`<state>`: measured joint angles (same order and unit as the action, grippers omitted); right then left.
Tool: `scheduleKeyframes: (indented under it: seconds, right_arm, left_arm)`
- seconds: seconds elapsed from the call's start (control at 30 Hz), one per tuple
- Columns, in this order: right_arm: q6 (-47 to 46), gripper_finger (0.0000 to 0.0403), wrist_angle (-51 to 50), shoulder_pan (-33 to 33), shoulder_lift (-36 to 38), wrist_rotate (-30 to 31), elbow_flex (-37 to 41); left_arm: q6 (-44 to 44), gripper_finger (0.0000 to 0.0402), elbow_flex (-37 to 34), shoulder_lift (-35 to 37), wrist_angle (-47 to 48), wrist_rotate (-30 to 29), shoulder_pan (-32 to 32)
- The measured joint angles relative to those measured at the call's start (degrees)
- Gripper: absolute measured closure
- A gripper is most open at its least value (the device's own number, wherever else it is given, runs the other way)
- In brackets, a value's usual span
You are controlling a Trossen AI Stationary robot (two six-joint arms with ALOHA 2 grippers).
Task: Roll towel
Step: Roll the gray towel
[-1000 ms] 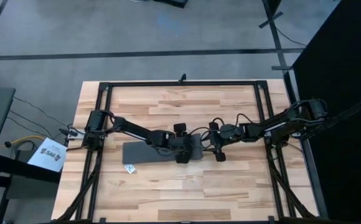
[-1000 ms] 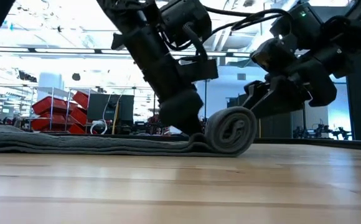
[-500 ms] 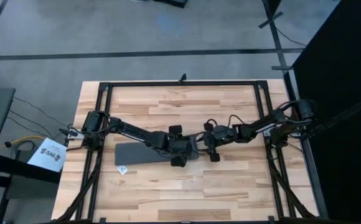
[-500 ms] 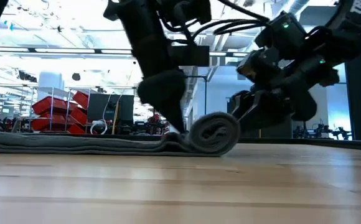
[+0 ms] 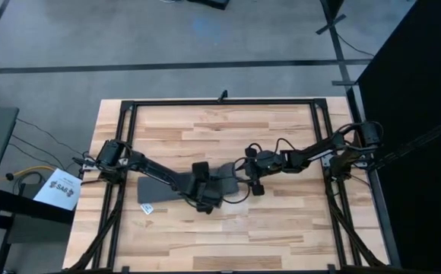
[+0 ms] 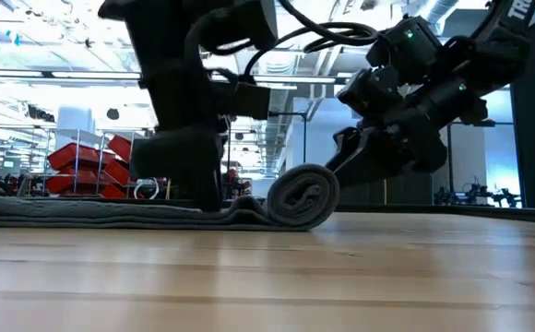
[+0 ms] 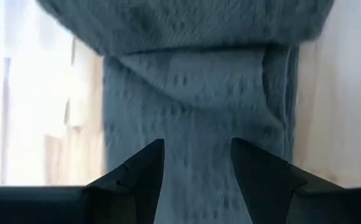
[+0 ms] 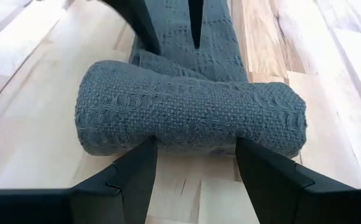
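While the dark grey soft cloth towel [image 5: 176, 188] lies stretched across the middle of the light wooden plank table [image 5: 281, 228] in the high view, its right-hand end is wound into a thick roll [image 6: 299, 196] that shows as a spiral just right of centre in the low view, with the flat unrolled length running off to the left edge of that frame. At the lower left end of the cloth in the high view sits a small white label tag [image 5: 146, 208]. From the left of the high view the left arm reaches in, and its left gripper [image 7: 196, 163] is over the flat part of the cloth just short of the roll; the left wrist view shows its two dark fingers parted with grey fabric visible between them, holding nothing, and whether the tips press on the cloth cannot be told. From the right of the high view the right gripper [image 8: 196, 163] comes up against the far side of the roll; in the right wrist view its fingers [image 8: 134, 177] are spread wide, their tips touching the lower edge of the roll at two points without clasping it. Beyond the table's left edge a white paper sheet [image 5: 58, 189] lies on the grey floor
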<state>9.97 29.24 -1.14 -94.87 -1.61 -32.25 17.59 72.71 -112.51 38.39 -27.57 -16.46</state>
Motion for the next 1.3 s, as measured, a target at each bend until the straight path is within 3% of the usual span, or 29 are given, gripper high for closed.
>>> scheduleKeyframes:
  seconds: [0.4, 0.87, 1.3]
  right_arm:
    - [0.11, 0.0196, -0.07, -0.38, 0.04, -0.87, -0.62]
    - [2.16, 0.0196, -0.76, -0.34, -0.15, -3.14, -3.40]
    - [3.39, 0.0196, -0.99, 0.83, -8.52, -5.46, -10.30]
  left_arm:
    - [-2.12, 0.0228, -5.05, 0.26, -12.60, 0.91, 1.38]
    - [-11.73, 0.0228, -4.63, 0.11, -11.24, 5.57, 1.98]
    - [-16.72, 0.0228, -3.70, 0.00, -9.13, 5.70, 1.74]
